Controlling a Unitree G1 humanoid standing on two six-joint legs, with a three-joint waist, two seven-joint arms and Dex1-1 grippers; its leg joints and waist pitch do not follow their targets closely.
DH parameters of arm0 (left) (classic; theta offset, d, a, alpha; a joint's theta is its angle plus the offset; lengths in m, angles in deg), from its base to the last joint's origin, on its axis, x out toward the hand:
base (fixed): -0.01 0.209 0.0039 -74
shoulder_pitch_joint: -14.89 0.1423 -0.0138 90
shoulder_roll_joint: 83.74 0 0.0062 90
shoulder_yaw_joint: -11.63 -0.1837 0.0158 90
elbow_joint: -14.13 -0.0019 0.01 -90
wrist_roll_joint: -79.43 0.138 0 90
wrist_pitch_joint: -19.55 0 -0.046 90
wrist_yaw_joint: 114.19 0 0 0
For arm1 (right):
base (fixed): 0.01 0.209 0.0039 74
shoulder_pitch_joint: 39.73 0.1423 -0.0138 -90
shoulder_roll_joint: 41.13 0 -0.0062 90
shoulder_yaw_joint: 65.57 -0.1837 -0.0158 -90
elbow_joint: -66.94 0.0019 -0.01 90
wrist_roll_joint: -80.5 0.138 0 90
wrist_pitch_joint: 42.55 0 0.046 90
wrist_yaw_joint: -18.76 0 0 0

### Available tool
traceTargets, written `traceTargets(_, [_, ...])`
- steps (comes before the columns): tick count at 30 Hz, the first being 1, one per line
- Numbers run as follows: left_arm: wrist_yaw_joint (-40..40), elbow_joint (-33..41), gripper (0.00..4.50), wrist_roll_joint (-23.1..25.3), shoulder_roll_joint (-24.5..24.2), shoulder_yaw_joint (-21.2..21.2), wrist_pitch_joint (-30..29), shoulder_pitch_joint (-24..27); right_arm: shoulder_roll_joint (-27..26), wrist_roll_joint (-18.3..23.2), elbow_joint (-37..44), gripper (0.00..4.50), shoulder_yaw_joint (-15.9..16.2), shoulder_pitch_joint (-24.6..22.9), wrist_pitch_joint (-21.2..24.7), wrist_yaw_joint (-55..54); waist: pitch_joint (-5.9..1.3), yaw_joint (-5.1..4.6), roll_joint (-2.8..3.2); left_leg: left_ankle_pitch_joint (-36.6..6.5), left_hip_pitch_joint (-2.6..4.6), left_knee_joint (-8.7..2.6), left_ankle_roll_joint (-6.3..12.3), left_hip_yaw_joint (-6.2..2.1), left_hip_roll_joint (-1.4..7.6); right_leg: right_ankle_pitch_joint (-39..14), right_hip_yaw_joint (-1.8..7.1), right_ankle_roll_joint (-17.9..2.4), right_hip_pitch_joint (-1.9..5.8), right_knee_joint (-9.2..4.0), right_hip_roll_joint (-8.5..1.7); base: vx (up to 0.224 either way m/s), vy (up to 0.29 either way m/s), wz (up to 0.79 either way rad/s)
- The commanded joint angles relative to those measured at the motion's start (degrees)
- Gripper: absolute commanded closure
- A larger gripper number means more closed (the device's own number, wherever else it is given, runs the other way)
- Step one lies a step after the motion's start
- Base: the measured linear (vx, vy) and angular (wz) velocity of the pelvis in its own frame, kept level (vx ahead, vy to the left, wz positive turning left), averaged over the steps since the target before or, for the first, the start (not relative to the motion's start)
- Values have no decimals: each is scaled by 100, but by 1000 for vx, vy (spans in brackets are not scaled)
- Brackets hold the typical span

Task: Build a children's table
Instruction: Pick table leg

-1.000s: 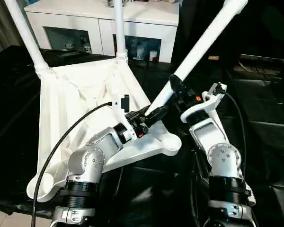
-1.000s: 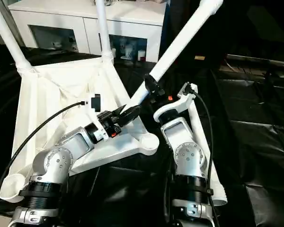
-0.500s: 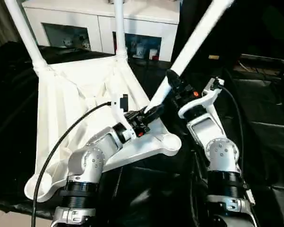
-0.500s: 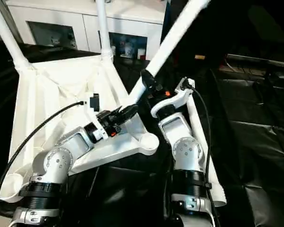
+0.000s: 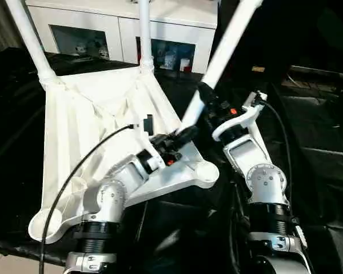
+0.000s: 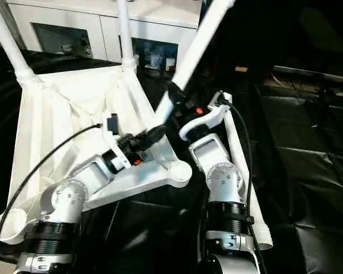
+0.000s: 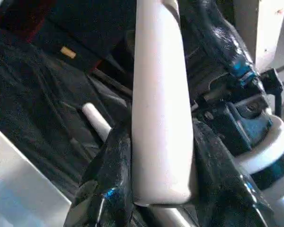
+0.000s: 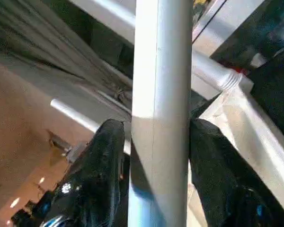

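Observation:
The children's table top [image 5: 86,114] lies upside down on black cloth, ribbed side up. Two white legs [image 5: 28,40] [image 5: 143,34] stand in its far corner sockets. A third leg [image 5: 223,51] slants up toward the back right, its lower end hanging just above the top's right rim, short of the near right corner socket [image 5: 207,171]. My left gripper [image 5: 186,132] [image 7: 161,130] is shut on that lower end. My right gripper [image 5: 206,97] [image 8: 154,125] is shut on the same leg a little higher up.
Another white leg [image 6: 248,188] lies on the black cloth to the right of my right arm. A white cabinet [image 5: 120,28] with glass doors stands behind the table. The near left corner socket [image 5: 46,220] sits by my left elbow.
The held leg has swung steeper, its top moving left. My left gripper has closed on its lower end. The right gripper's wrist has moved left with the leg.

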Motion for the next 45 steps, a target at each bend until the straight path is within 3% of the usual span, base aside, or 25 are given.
traceTargets(1, [-72,225,314,-123,-30,96,137,-134,-267,76,-31,196,24,281,54,18,-388,7,-12,-146,-42,-511,170,-18,279,-1344,280,-965,365,-322,-369,0,0,0])
traceTargets(3, [-114,306,314,-216,-150,207,88,-197,-241,78,-53,179,0,271,67,-23,-390,12,-17,-156,-39,-515,132,-19,280,-1351,282,-981,369,-311,-372,0,0,0])
traceTargets(7, [-272,488,314,-363,-518,403,-80,-266,-129,404,-133,177,-360,263,164,-163,-386,5,-6,-175,-15,-517,93,-15,272,-1314,272,-987,345,-297,-358,0,0,0])
traceTargets(10, [-410,598,314,-290,-825,403,-181,-240,365,-227,-36,159,-94,148,-56,214,-393,20,-18,-66,-36,-511,76,-13,265,-1257,272,-966,369,-283,-360,0,0,0])
traceTargets(12, [-494,641,314,-210,-1041,388,-238,-232,943,-1345,64,141,461,78,-777,628,-394,45,9,31,-24,-490,22,-6,259,-1224,262,-949,360,-277,-349,0,0,0])
traceTargets(13, [-549,676,314,-161,-1203,366,-280,-233,1503,-2468,3,141,1091,86,-1587,869,-401,71,29,81,7,-473,-12,15,255,-1172,265,-946,338,-274,-355,0,0,0])
traceTargets(14, [-549,676,314,-161,-1203,366,-280,-233,1503,-2468,3,138,1091,86,-1587,869,-403,82,7,137,-1,-465,-51,6,255,-1146,256,-939,351,-267,-346,0,0,0])
traceTargets(15, [-631,739,314,-123,-1453,334,-362,-240,2288,-3965,-231,116,1874,220,-2774,1099,-393,82,18,55,-15,-462,-56,37,229,-1165,275,-943,361,-269,-336,0,0,0])
traceTargets(16, [-691,787,314,-130,-1597,317,-439,-243,2657,-4625,-445,116,2115,410,-3410,1064,-405,105,7,44,-30,-458,-144,13,257,-1258,249,-941,364,-253,-376,0,0,0])
traceTargets(17, [-721,805,314,-138,-1660,310,-477,-246,2793,-4859,-554,105,2171,516,-3667,1015,-408,79,-18,51,-42,-445,-137,36,211,-1271,248,-928,383,-265,-330,0,0,0])
traceTargets(18, [-778,837,314,-138,-1749,287,-524,-243,3010,-5237,-711,99,2290,688,-3953,850,-401,73,-7,-22,-28,-443,-77,52,214,-1267,278,-993,366,-246,-336,0,0,0])
traceTargets(19, [-819,875,314,-144,-1827,263,-565,-229,3298,-5743,-858,99,2518,888,-4193,555,-388,65,-27,-69,-61,-452,-65,48,218,-1419,264,-980,380,-254,-322,0,0,0])
traceTargets(21, [-932,916,314,-130,-2018,226,-624,-203,3796,-6526,-1274,98,2902,1314,-4435,-44,-387,36,-49,-165,-40,-432,-31,72,202,-1545,271,-951,359,-257,-298,0,0,0])
traceTargets(24, [-994,934,314,-125,-2134,194,-673,-191,4038,-6921,-1584,98,3122,1544,-4487,-334,-390,9,-66,-300,-49,-415,36,78,191,-1522,273,-904,350,-231,-266,0,0,0])
traceTargets(26, [-1108,1029,314,-115,-2279,92,-737,-129,4274,-7402,-1960,98,3367,1755,-4641,-674,-395,0,-69,-342,-42,-404,53,77,208,-1429,272,-943,336,-215,-268,0,0,0])
traceTargets(29, [-1207,1131,314,-121,-2387,12,-818,-72,4398,-7647,-2177,98,3459,1888,-4781,-907,-425,-5,-104,-163,-82,-374,148,88,188,-1028,286,-1025,372,-153,-249,0,0,0])
traceTargets(32, [-1383,1342,314,-209,-2639,-131,-1041,30,4474,-8328,-2834,98,3586,2220,-5268,-1361,-444,-8,-94,126,-112,-337,250,101,172,-544,278,-1199,353,-78,-221,0,0,0])
traceTargets(35, [-1577,1469,314,-173,-2834,-253,-1087,100,4483,-8671,-3258,98,3761,2456,-5476,-1738,-433,-18,-110,-61,-104,-327,264,115,177,-718,278,-1222,339,-89,-232,0,0,0])
traceTargets(38, [-1639,1558,314,-188,-2983,-303,-1161,157,4508,-8960,-3533,98,3977,2617,-5665,-2219,-398,-32,-144,-333,-109,-319,156,123,181,-1171,281,-1080,310,-109,-224,0,0,0])
traceTargets(39, [-1630,1550,314,-174,-3020,-287,-1151,168,4500,-8999,-3602,98,4017,2641,-5718,-2333,-388,-35,-127,-451,-102,-320,96,124,180,-1336,280,-1010,296,-125,-212,0,0,0])
traceTargets(45, [-1983,1716,314,-244,-3298,-287,-1142,304,4429,-9364,-4148,98,4240,2750,-5630,-2436,-380,-43,-148,-595,-117,-327,-2,105,187,-1538,279,-894,291,-119,-211,0,0,0])
